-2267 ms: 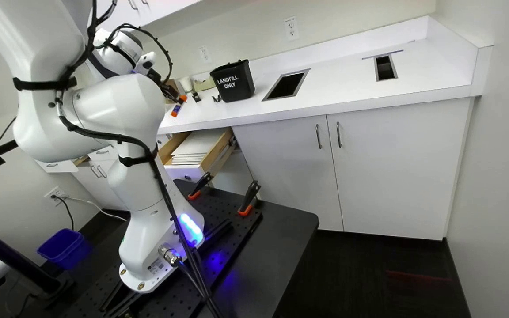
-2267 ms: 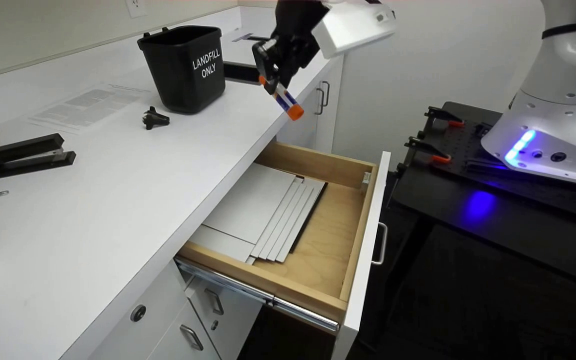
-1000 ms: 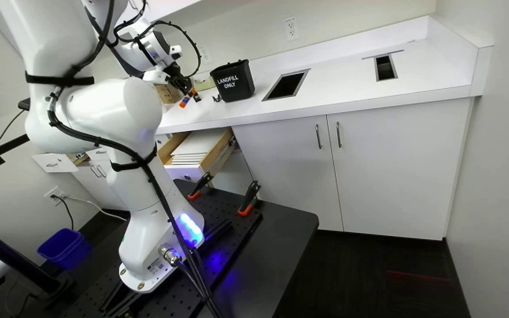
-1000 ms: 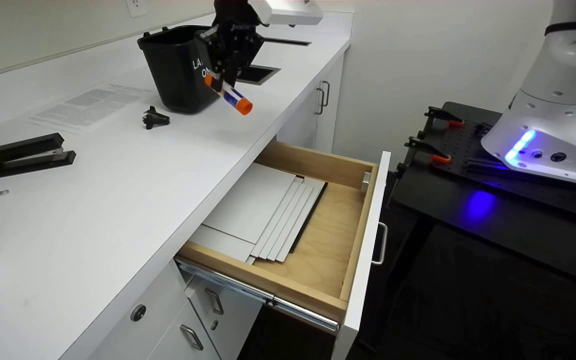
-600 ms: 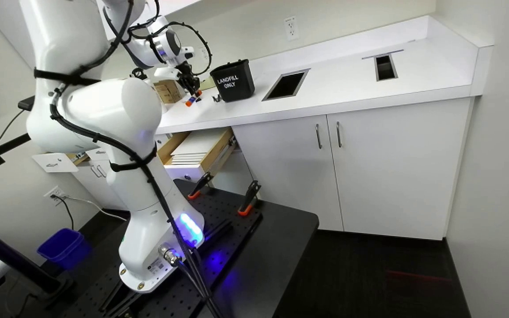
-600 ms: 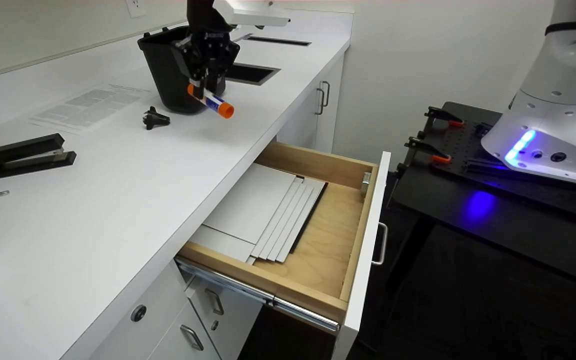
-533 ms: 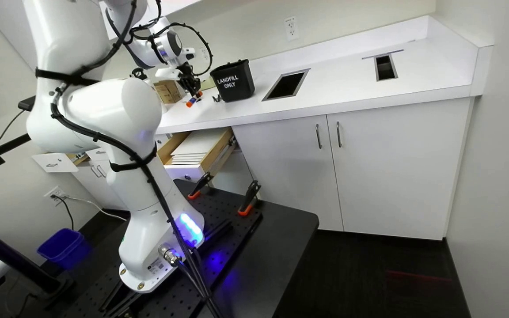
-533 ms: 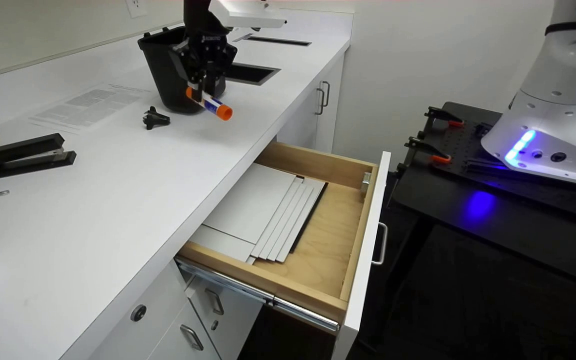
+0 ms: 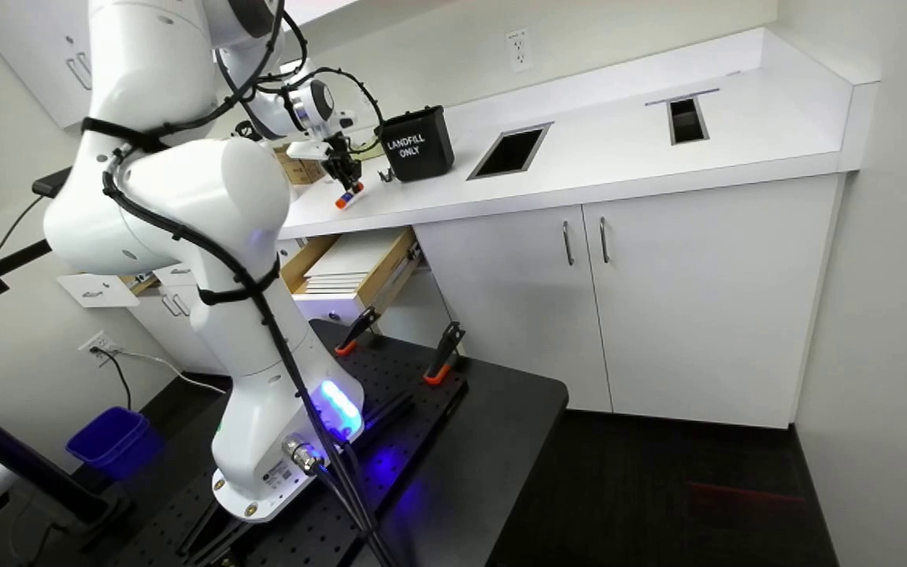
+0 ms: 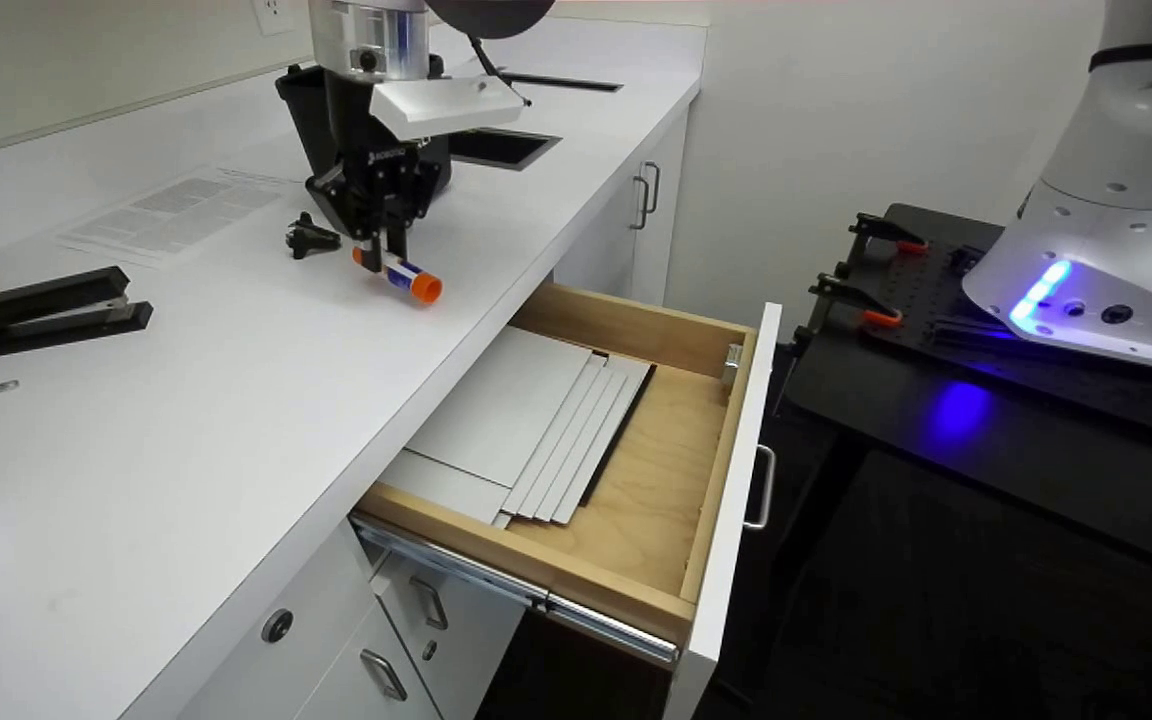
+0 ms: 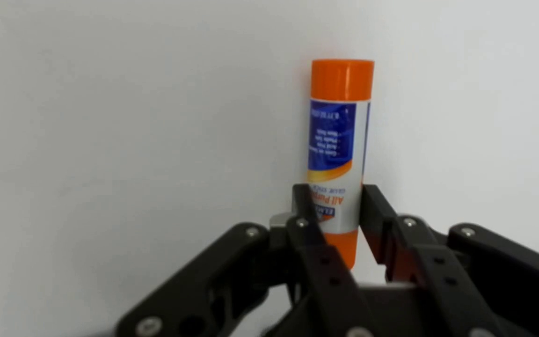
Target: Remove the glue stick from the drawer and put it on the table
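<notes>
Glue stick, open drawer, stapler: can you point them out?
Glue stick [image 11: 334, 145]: in the wrist view, blue label.
Open drawer [image 10: 658, 475]: in an exterior view, bare wooden floor.
Stapler [image 10: 36, 302]: in an exterior view, upper half.

Shallow matt pale-wood drawer [image 10: 671, 460] w/ shiny silvery metal rail [image 10: 616, 632]; above drawer lvl: smooth wht countertop [image 10: 236, 420], glossy orange-ended plastic glue stick [image 11: 335, 154].

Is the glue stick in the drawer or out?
Out: both exterior views show the pincer holding the glue stick over the white countertop, not the open drawer.
</notes>
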`<action>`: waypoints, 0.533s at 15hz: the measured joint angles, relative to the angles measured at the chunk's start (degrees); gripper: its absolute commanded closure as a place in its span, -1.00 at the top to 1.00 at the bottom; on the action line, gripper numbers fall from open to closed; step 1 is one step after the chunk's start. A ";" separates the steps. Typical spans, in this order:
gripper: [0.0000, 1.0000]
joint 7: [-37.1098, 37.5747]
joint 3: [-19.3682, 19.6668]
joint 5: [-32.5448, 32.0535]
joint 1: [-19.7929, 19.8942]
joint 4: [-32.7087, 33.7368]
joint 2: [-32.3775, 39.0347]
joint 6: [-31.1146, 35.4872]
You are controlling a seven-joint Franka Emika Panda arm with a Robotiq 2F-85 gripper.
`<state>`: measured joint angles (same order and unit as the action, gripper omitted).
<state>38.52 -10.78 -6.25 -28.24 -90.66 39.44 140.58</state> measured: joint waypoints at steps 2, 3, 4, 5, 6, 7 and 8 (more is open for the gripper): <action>-0.74 0.00 0.30 0.07 -0.70 2.08 2.07 0.00; 0.10 0.00 0.38 0.12 -0.95 3.06 2.79 -0.02; 0.12 0.00 0.43 0.20 -1.16 3.91 3.31 -0.04; 0.26 0.03 0.66 0.33 -1.48 4.68 3.73 -0.04; 0.38 0.07 0.96 0.41 -1.83 5.24 4.01 -0.04; 0.56 0.13 1.35 0.42 -2.28 5.61 4.08 -0.04; 0.69 0.31 1.77 0.42 -2.82 5.90 4.02 -0.04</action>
<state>38.83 -9.01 -5.83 -31.07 -84.76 43.46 140.53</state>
